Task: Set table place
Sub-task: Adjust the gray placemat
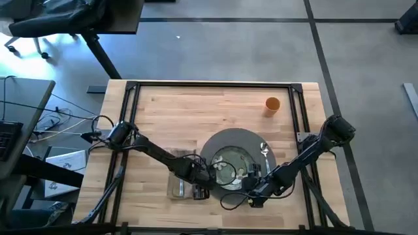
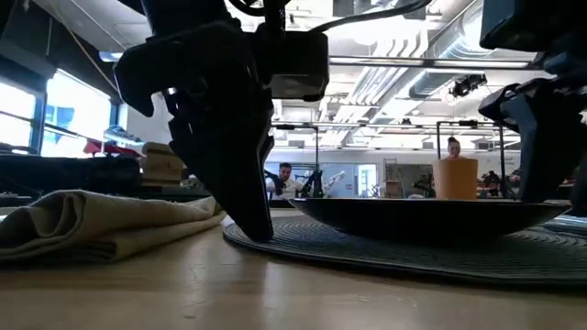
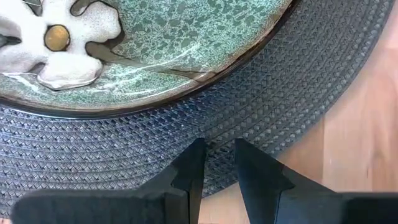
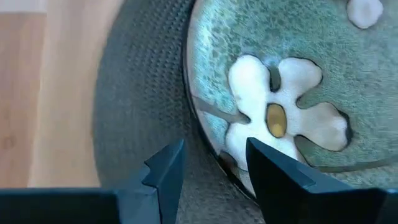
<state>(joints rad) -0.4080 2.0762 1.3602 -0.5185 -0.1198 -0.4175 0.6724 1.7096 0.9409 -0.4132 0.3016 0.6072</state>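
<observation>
place: open-plan lab/office | evidence: exposed ceiling ducts (image 2: 404,78), office chair (image 1: 49,19), seated person (image 2: 286,180)

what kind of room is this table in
Probably an open lab or workshop-style office: exposed ceiling ducts run overhead, a person sits far behind the table, and an office chair and loose cables are on the grey floor.

Around me lies a smooth grey concrete floor (image 1: 228,46) crossed by dark seam lines. A black office chair on castors (image 1: 46,23) stands by a dark desk (image 1: 19,111), with loose white cables (image 1: 65,121) trailing nearby. Looking level, I see bright windows (image 2: 37,115), an open ceiling with pale ducts and pipes (image 2: 404,82), and seated people far off (image 2: 286,179).
</observation>
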